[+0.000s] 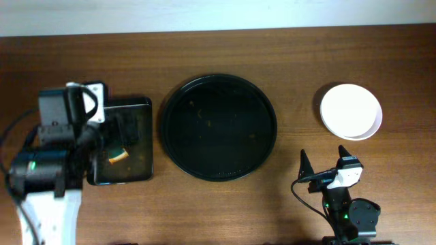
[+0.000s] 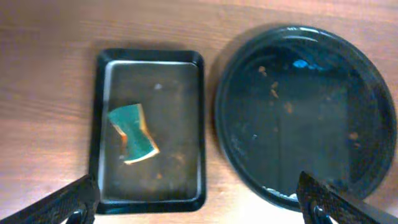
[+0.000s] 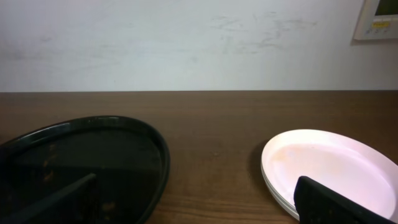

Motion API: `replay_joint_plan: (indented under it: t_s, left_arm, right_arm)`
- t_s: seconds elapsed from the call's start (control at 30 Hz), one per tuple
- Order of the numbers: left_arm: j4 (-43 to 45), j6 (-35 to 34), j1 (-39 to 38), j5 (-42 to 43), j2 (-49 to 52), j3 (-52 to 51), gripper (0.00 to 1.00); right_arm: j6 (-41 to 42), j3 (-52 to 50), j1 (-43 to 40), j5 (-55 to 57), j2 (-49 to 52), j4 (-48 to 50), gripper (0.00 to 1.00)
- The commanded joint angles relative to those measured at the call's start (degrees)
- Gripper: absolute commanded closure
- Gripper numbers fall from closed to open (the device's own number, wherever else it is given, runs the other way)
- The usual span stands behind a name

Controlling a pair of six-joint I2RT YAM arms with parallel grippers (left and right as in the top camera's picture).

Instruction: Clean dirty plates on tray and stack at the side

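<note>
a: where are the plates (image 1: 351, 111) to be found?
b: they are seen stacked on the bare table at the right, well apart from the round black tray (image 1: 225, 146). no plate is seen on that tray, only a few orange specks on its gloss. how many plates are in the stack cannot be counted.
a: and the grippers?
b: both are released. the left gripper (image 2: 198, 182) is held spread wide above the small rectangular tray (image 2: 149, 56), where the green sponge (image 2: 134, 134) lies ungrasped. the right gripper (image 1: 325, 163) is parked near the stack, fingers parted, with nothing between them.
a: how would the plates be expected to handle?
b: they are judged light, stiff and smooth, so likely slippery. they may be breakable if ceramic, which cannot be told. a shallow plate is best taken at the rim, with one finger slid under the edge and one pressed on top, since the flat centre offers no grip. from how things lie, the task is judged nearly or wholly done.
</note>
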Motion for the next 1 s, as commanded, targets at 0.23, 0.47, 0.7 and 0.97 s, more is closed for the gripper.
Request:
replay_joint_plan:
  t_s: [0.23,0.47,0.7,0.97]
  left_arm:
    - [33.7,1.1,-0.1,-5.9,-43.2,-39.2,0.01]
    - [50.8,1.1,-1.1,-3.6,-63.6,-62.0,0.01]
    - [61.2,1.1,-2.1,-3.5,-66.6,-77.1,0.01]
    - [60.7,1.1,-2.6,-4.2,-66.6,-79.2,0.01]
  right_arm:
    - [0.7,-0.4,-0.4,0.5,-0.3,-0.1,0.01]
    - [0.7,-0.4,-0.4,0.5,-0.3,-0.1,0.01]
    - [0.7,-0.4,-0.4,0.5,-0.3,-0.1,0.01]
    - [0.7,-0.4,-0.4,0.5,-0.3,-0.1,0.01]
